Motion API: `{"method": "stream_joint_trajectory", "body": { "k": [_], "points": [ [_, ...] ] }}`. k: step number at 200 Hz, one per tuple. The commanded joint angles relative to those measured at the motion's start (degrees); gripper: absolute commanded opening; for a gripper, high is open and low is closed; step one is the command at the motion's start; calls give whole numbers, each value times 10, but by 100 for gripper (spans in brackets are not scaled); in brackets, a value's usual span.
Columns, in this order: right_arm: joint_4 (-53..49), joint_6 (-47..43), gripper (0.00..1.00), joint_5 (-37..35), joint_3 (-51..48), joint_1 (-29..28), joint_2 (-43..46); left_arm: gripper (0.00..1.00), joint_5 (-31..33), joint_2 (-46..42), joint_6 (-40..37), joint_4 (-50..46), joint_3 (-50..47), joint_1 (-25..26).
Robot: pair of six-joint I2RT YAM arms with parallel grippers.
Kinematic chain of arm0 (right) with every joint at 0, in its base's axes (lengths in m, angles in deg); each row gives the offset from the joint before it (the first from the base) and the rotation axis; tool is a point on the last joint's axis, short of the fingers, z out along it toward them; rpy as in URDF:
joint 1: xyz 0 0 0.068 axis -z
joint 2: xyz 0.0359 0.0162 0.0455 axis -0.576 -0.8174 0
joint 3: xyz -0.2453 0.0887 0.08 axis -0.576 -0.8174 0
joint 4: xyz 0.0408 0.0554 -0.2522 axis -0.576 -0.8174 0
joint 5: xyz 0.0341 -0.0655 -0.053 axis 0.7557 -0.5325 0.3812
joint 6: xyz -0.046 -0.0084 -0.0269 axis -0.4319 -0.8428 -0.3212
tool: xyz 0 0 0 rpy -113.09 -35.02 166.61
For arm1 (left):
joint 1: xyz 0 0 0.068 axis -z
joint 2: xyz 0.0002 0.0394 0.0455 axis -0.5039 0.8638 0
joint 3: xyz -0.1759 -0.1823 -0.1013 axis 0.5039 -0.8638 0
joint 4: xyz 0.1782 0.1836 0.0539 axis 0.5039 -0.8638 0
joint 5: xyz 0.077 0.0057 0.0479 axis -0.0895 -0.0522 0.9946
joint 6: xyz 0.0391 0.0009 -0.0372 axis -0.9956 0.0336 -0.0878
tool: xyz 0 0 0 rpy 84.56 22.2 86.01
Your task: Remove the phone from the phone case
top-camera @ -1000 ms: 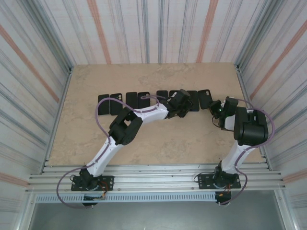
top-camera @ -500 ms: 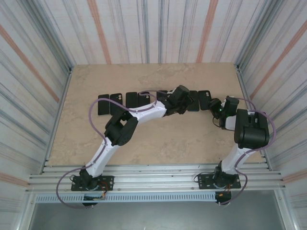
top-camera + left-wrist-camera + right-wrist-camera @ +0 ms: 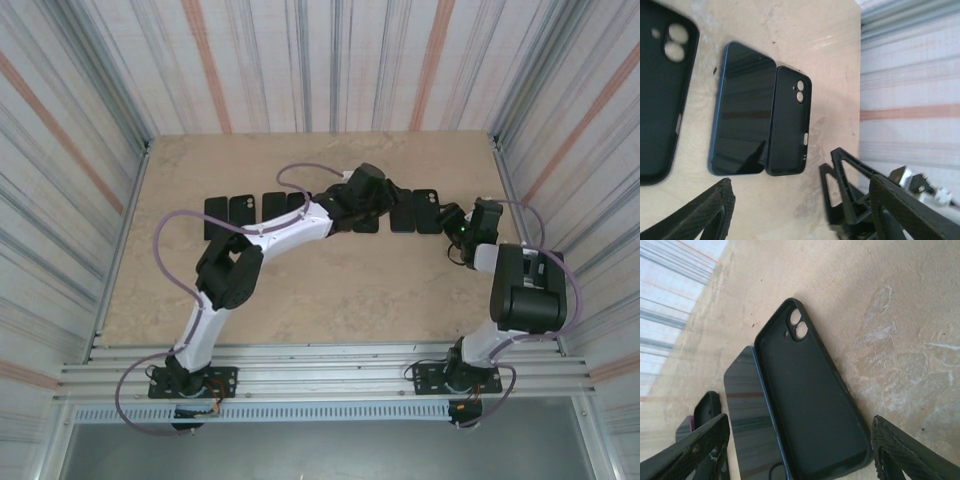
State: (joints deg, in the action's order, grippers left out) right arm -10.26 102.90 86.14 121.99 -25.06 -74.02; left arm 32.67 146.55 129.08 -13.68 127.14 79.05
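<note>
The phone (image 3: 742,112) lies screen up on the desk (image 3: 340,290), already out of its case. Its long edge touches the black phone case (image 3: 789,122), which rests just beside it, hollow side up with the camera cut-outs showing. A second case (image 3: 662,95) lies near the phone's other side, and all three belong to a row of dark phones and cases (image 3: 250,212) across the desk. The left hand (image 3: 800,210) hovers near the pair with its fingers spread wide, holding nothing. The right hand (image 3: 800,440) is equally wide apart and empty above the phone case.
</note>
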Motion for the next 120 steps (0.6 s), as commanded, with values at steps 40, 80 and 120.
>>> {"method": "stream_joint_trajectory", "body": {
  "k": [40, 80, 120],
  "points": [
    [-159, -139, 80, 65, 74, -47, 114, 89, -45, -131, -399, -91, -49, -42],
    [-174, -219, 99, 38, 40, -72, 187, 99, -83, -236, -505, -79, -177, -97],
    [-183, -317, 99, -45, 9, -76, 222, 99, -52, -335, -586, -50, -334, -168]
  ]
}}
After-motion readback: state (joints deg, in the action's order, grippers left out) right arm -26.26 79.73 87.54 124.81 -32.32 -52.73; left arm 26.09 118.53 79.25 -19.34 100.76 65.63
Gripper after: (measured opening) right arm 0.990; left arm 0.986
